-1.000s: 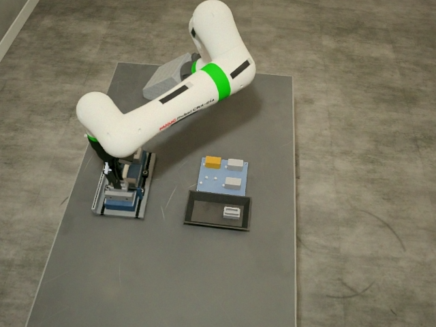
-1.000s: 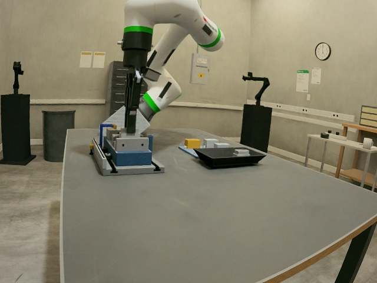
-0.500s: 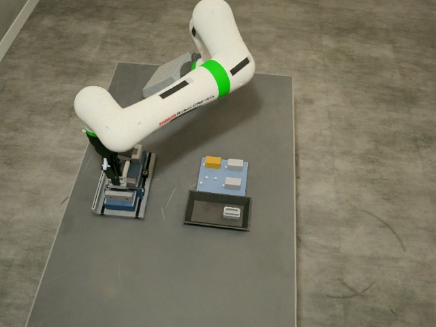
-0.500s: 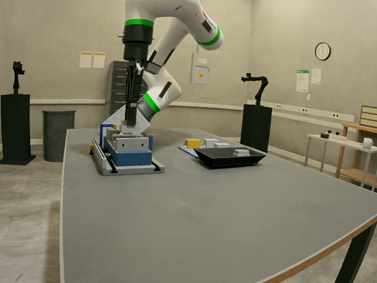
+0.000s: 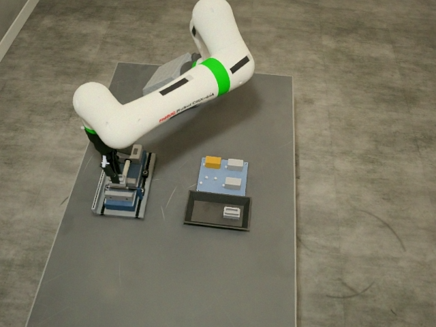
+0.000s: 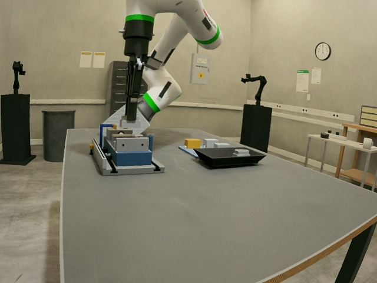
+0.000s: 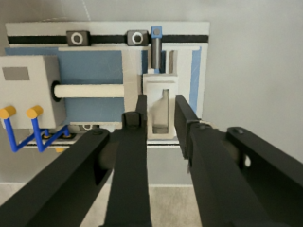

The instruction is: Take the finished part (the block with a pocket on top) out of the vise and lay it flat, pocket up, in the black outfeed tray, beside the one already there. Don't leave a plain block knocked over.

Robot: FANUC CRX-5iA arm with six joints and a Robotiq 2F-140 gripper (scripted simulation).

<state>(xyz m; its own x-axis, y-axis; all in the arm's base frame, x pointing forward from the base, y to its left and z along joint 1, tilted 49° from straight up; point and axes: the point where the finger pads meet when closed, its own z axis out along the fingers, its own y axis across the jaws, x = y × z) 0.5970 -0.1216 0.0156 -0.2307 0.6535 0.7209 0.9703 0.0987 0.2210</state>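
Pocketed block: pale grey, pocket facing up, clamped between the two black fingers in the wrist view.
Wrist view, gripper: closed on the pocketed block, one finger on its left side and the other on its right.
Wrist view, vise: below the block, blue bed with a grey box at left, a white rod running right from it, and blue tubing with yellow caps at lower left.
Wrist view, rail: a black strip across the top of the vise base carries two dark sliders with round holes.
Top view, arm: white with green rings, reaching from the far end of the table down over the vise on the left half.
Top view, gripper: points straight down above the vise; the block it holds is mostly hidden by the wrist.
Top view, tray: black, right of the vise and well apart from it, with one pocketed block lying flat in its right part.
Top view, blue plate: touching the tray's far edge, carrying an orange block and two plain grey blocks, all upright.
Exterior view, held block: just above the vise jaws, at the fingertips of the vertical gripper.
Exterior view, vise: sits on its grey base plate; the tray is to its right on the table.
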